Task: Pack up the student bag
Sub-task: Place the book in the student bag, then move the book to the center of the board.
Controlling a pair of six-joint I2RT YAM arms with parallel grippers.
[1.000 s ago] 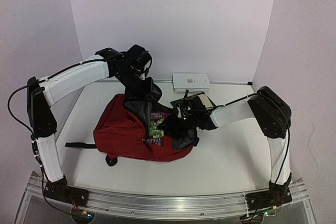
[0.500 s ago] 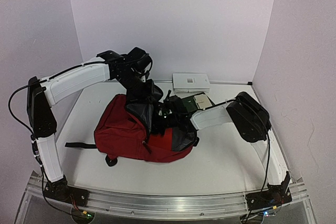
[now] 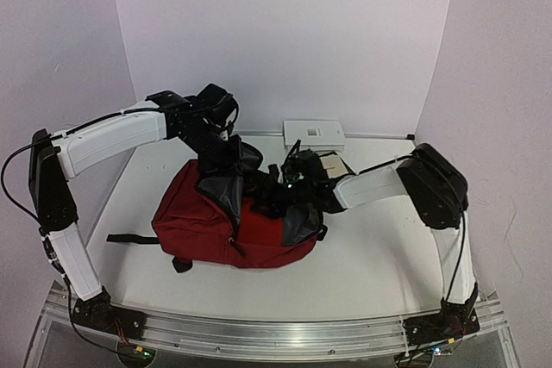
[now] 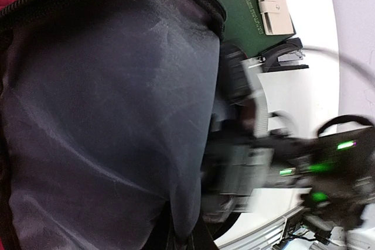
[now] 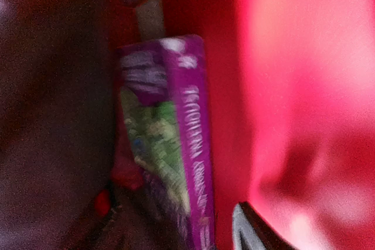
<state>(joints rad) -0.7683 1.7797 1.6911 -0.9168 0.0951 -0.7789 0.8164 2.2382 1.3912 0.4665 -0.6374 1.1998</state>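
Left gripper (image 3: 226,152) pinches the student bag (image 3: 203,220) open while the right gripper (image 3: 280,189), its grip unclear, should seat the purple book (image 5: 170,139) deep.

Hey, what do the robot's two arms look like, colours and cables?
The left arm and right arm have white boxy links joined by bulky black joints. Thin black cables loop beside them; green lights glow at the right wrist.
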